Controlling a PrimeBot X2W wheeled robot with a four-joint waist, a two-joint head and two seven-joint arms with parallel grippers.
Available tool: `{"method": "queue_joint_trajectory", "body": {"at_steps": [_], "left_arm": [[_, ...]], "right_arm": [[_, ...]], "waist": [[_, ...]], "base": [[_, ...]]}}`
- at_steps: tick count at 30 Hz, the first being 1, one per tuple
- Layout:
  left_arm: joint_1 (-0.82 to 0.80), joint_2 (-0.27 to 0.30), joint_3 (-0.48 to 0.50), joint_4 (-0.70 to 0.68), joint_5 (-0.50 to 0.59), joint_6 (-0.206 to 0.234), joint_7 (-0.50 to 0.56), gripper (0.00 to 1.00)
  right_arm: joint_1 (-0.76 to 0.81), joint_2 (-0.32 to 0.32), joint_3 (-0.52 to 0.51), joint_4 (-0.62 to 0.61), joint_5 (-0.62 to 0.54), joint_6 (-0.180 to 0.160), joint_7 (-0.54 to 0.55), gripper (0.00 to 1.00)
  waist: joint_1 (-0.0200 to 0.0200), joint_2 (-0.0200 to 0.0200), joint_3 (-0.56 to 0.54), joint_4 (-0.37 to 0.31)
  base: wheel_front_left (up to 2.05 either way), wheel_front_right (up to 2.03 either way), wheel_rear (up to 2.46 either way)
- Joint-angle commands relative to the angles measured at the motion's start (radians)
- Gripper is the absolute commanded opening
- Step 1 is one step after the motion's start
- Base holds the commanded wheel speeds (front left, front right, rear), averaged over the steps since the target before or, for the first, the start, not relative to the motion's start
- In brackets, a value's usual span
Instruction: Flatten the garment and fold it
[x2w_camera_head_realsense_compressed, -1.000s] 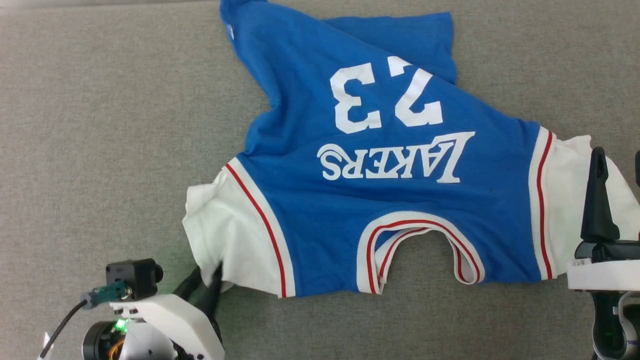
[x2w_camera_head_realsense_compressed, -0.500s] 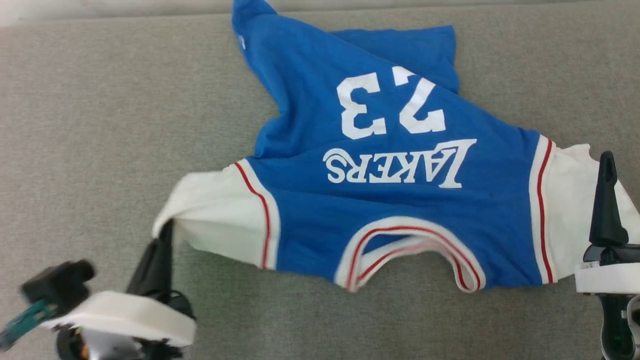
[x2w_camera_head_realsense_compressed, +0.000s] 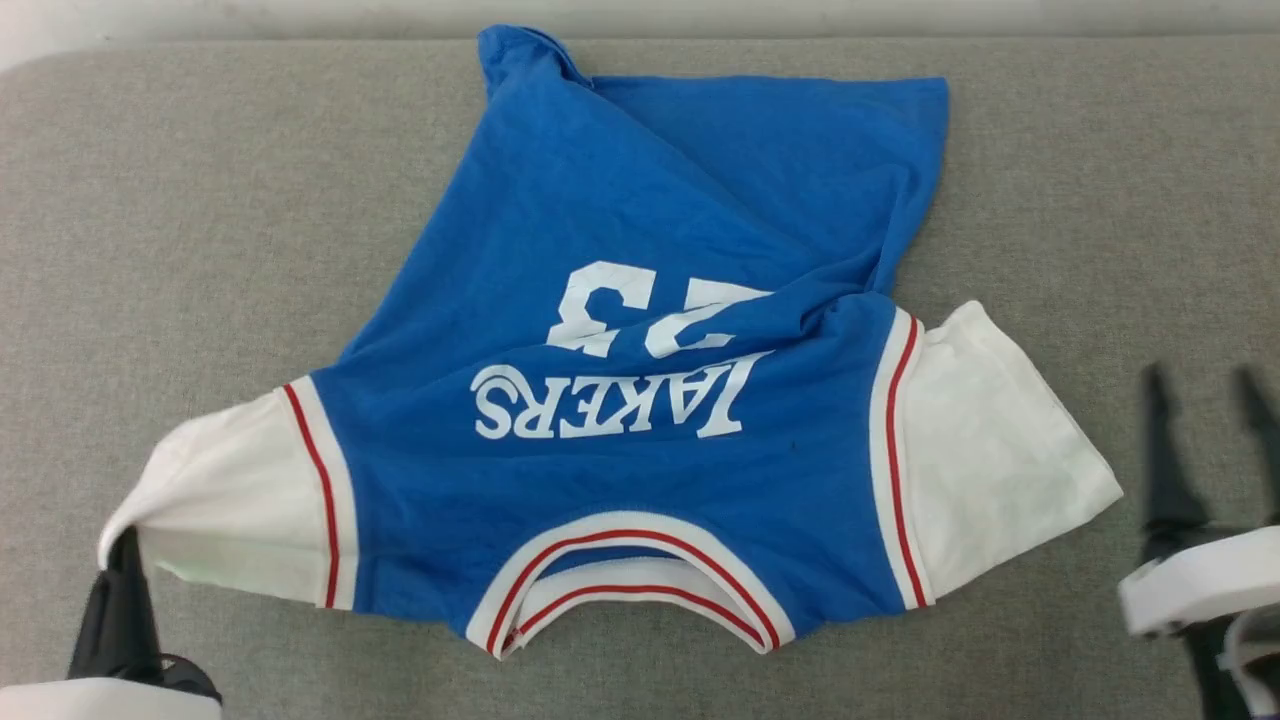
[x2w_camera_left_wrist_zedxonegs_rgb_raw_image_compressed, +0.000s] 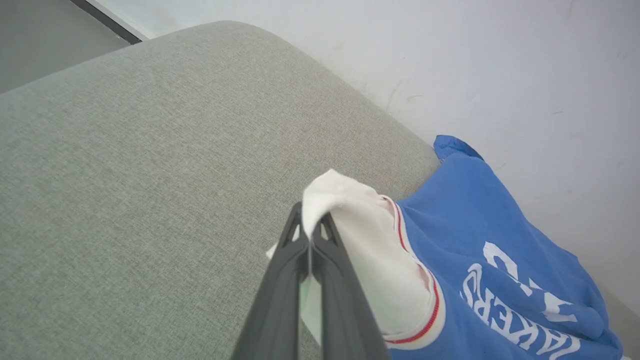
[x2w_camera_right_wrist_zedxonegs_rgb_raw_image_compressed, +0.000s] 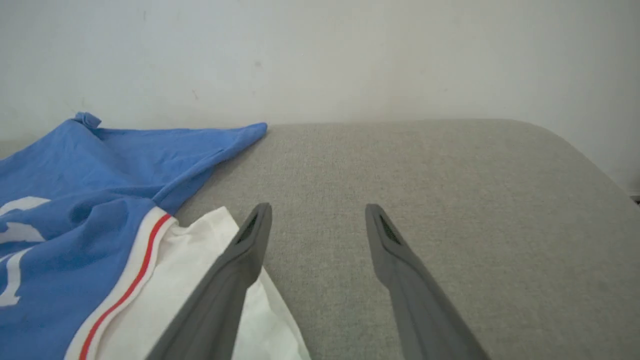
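Note:
The garment (x2w_camera_head_realsense_compressed: 620, 300), a royal-blue T-shirt with white sleeves and red-striped trim, lies print-up on the grey cushion, collar toward me and bunched across the "23". My left gripper (x2w_camera_head_realsense_compressed: 125, 545) is shut on the outer edge of its left white sleeve (x2w_camera_head_realsense_compressed: 215, 500), lifting that corner; the left wrist view has the white cloth (x2w_camera_left_wrist_zedxonegs_rgb_raw_image_compressed: 350, 225) pinched between the closed fingers of the left gripper (x2w_camera_left_wrist_zedxonegs_rgb_raw_image_compressed: 311, 220). My right gripper (x2w_camera_head_realsense_compressed: 1205, 385) stands open just right of the right white sleeve (x2w_camera_head_realsense_compressed: 990, 460). In the right wrist view the right gripper (x2w_camera_right_wrist_zedxonegs_rgb_raw_image_compressed: 317, 212) is over bare cushion beside the sleeve (x2w_camera_right_wrist_zedxonegs_rgb_raw_image_compressed: 200, 280).
The grey upholstered surface (x2w_camera_head_realsense_compressed: 200, 230) ends at a pale wall (x2w_camera_head_realsense_compressed: 700, 15) along the far edge. The cushion's rounded left corner (x2w_camera_left_wrist_zedxonegs_rgb_raw_image_compressed: 235, 30) and right corner (x2w_camera_right_wrist_zedxonegs_rgb_raw_image_compressed: 565, 135) show in the wrist views. Bare cushion lies on both sides of the shirt.
My left gripper closed on the left sleeve and pulled it left, dragging the shirt leftward. The right sleeve slid out from the open right gripper. The head camera shifted too.

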Motion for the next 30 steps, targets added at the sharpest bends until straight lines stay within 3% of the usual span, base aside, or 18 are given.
{"method": "queue_joint_trajectory", "body": {"at_steps": [1,6,11,28,29,30], "left_arm": [[-0.012,0.004,-0.01,-0.005,0.003,-0.004,0.0,0.0],[-0.052,0.007,-0.065,0.002,0.026,-0.006,0.016,0.0],[-0.079,0.009,-0.098,0.017,0.04,-0.009,0.024,0.0],[-0.105,0.016,-0.15,0.014,0.066,-0.003,0.047,0.0],[-0.105,0.015,-0.151,0.013,0.067,-0.002,0.046,0.0],[-0.106,0.014,-0.154,0.012,0.067,-0.001,0.046,0.0]], "right_arm": [[0.022,0.003,0.024,-0.01,-0.028,-0.001,0.047,1.0],[0.071,-0.002,0.086,-0.058,-0.093,-0.001,0.23,1.0],[0.108,-0.061,0.136,-0.084,-0.091,-0.001,0.341,1.0],[0.097,-0.131,0.17,0.04,-0.033,-0.001,0.42,1.0],[0.091,-0.135,0.171,0.055,-0.029,-0.001,0.416,0.73],[0.083,-0.134,0.165,0.067,-0.027,-0.001,0.409,0.35]], "waist": [[0.0,0.0,0.002,0.002],[0.0,0.0,0.007,-0.001],[0.0,0.0,0.013,-0.006],[0.0,0.0,0.025,0.009],[0.0,0.0,0.027,0.009],[0.0,0.0,0.029,0.009]], "base": [[0.0,0.0,0.0],[0.0,0.0,0.0],[0.0,0.0,0.0],[0.0,0.0,0.0],[0.0,0.0,0.0],[0.0,0.0,0.0]]}}
